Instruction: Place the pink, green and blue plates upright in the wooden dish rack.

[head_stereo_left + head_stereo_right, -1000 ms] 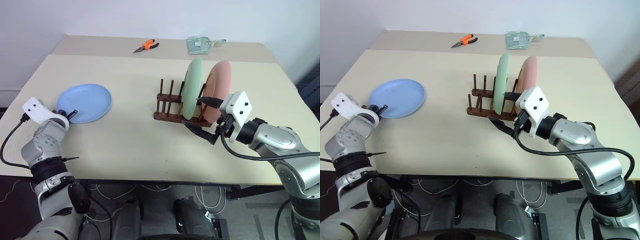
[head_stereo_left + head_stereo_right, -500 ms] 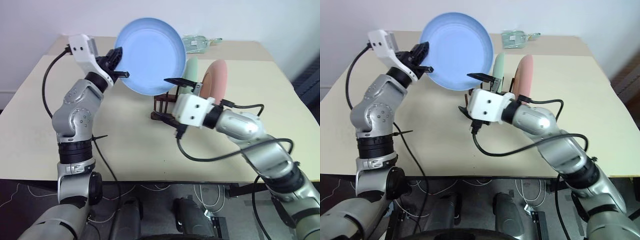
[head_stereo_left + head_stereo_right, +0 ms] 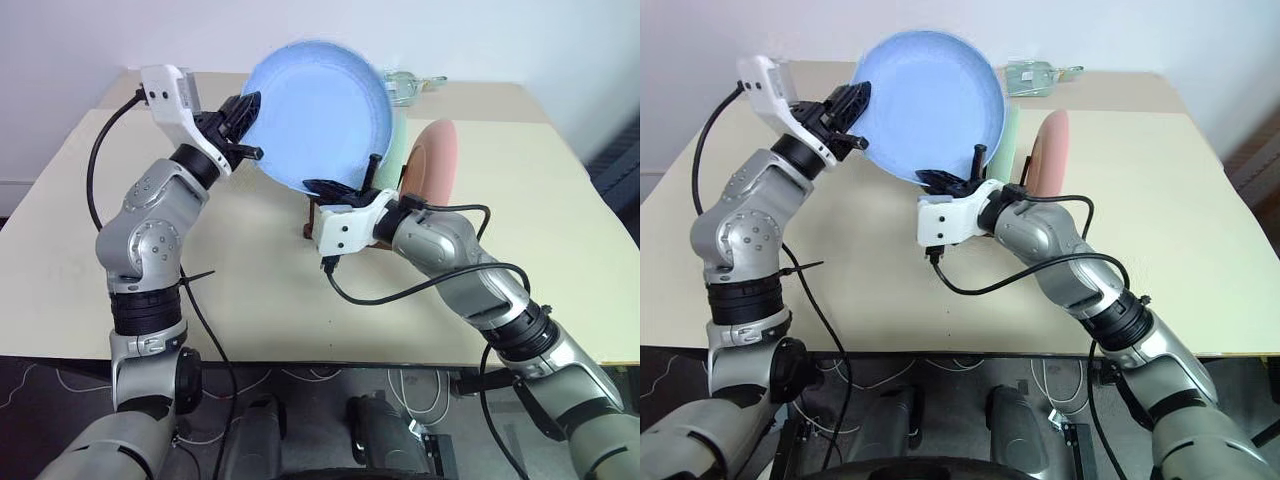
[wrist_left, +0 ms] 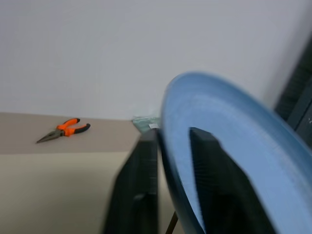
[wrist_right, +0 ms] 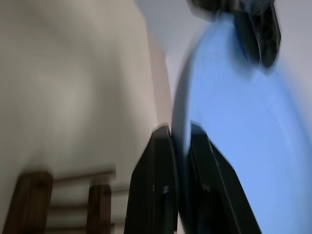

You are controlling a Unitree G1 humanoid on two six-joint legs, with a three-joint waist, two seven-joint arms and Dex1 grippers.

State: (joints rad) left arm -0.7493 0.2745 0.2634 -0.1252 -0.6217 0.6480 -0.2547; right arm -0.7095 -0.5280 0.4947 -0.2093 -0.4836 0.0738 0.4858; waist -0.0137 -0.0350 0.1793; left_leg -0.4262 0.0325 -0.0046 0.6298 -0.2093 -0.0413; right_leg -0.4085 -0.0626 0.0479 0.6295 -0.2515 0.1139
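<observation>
Since a second ago, the round light blue plate (image 3: 318, 115) has come off the left part of the tabletop and now hangs in the air on edge, face toward me, above and just left of the rack. My right arm has swung in from the rack's right side to meet it.

On the left, my left gripper (image 3: 247, 125) has one black finger (image 4: 139, 195) on each side of the blue plate's left rim; whether they press the rim or stand slightly off it, I cannot tell. Under the plate, my right gripper (image 3: 953, 181) is pinched narrow on its lower rim, one finger (image 5: 158, 190) on each face.

Behind and right of the blue plate sits the small dark-brown wooden dish rack (image 3: 312, 225) on the beige table (image 3: 250, 280). A mint green plate (image 3: 1009, 140) stands upright in it, and a pale pink plate (image 3: 436, 165) stands upright just right of the green one.

Far back on the table lie orange-handled pliers (image 4: 63, 130).
</observation>
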